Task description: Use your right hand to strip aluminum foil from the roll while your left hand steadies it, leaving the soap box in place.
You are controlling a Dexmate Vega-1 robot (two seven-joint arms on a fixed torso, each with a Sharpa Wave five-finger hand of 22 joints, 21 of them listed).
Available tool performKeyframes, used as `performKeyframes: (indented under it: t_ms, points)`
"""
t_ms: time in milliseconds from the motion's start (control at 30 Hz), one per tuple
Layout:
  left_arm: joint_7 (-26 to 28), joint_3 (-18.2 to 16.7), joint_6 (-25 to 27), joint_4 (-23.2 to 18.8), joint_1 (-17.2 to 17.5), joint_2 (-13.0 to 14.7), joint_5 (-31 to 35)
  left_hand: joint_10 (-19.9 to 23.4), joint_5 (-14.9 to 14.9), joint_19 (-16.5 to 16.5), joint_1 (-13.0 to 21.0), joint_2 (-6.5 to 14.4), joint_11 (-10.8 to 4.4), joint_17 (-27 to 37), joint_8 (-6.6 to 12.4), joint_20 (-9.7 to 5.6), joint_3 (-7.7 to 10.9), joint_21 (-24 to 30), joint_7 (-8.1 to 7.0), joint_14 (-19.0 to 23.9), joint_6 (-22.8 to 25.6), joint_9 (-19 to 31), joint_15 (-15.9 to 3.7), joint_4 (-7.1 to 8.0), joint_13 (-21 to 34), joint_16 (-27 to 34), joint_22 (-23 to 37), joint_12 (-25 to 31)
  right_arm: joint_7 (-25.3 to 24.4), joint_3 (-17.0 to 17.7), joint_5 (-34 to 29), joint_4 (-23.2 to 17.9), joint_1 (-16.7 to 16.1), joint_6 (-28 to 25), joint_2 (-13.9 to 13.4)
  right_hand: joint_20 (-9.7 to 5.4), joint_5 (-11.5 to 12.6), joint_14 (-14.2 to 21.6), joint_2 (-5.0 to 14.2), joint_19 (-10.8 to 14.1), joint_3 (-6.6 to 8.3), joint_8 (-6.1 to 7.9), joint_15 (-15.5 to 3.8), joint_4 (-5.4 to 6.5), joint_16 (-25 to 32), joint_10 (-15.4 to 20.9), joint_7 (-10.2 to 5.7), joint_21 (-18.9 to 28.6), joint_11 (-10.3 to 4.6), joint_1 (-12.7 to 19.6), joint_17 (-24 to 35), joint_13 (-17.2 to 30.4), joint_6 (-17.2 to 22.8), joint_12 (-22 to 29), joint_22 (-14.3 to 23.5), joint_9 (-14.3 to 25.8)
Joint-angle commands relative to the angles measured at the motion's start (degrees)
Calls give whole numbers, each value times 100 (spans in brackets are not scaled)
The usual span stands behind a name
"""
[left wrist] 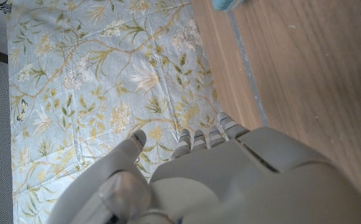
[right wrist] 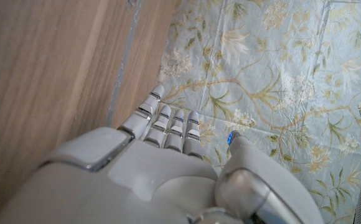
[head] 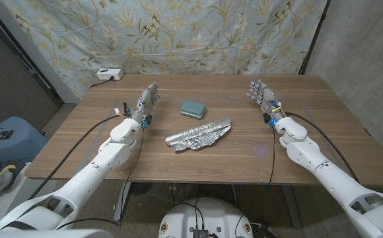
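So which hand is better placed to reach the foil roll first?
Roughly even. The left hand and right hand are both open, apart from the foil roll. The roll's loose crumpled edge faces the robot, favouring neither hand.

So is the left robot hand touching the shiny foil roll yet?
Apart. In the head view, bare wooden table lies between the left robot hand and the foil roll, which sits in the middle beside the soap box.

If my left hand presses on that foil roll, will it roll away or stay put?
The foil roll will probably stay: crumpled loose foil trails along one side and should brake rolling. It looks light, so it may skid on the smooth table. The loose foil likely crushes easily.
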Motion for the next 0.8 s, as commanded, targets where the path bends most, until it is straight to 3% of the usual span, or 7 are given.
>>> performKeyframes:
  t_ms: [33, 533, 800]
  points:
    - [91, 118, 246, 100, -284, -47, 141, 20, 24, 70, 82, -20, 46, 8, 20, 2, 72, 38, 54, 40, 9, 10, 57, -59, 31, 25, 23, 27, 205, -56, -51, 606, 387, 108, 135, -139, 32, 70, -16, 81, 54, 28, -76, -22, 40, 60, 13, 34, 31, 72, 10, 14, 66, 27, 13, 21]
    - [-30, 70, 518, -337, -166, 268, 79, 174, -34, 200, 230, -75, 148, -11, 0, 18, 155, 47, 165, 199, 55, 11, 147, -304, 34, 5, 19, 43, 24, -145, -184, 464, 360, 30, 159, -142, 31, 59, -30, 92, 85, 31, -80, -88, 32, 64, 40, -5, 48, 123, -49, 14, 74, 30, 14, 22]
    - [97, -7, 696, -795, 98, 553, 102, 337, -37, 286, 380, -112, 186, -11, 3, 42, 214, 42, 198, 309, 110, 12, 175, -533, 40, -3, 14, 73, -134, -192, -287, 365, 318, -89, 114, -134, 28, 41, -48, 80, 101, 21, -80, -133, 25, 19, 53, -41, 75, 155, -88, 15, 43, 15, 15, 22]
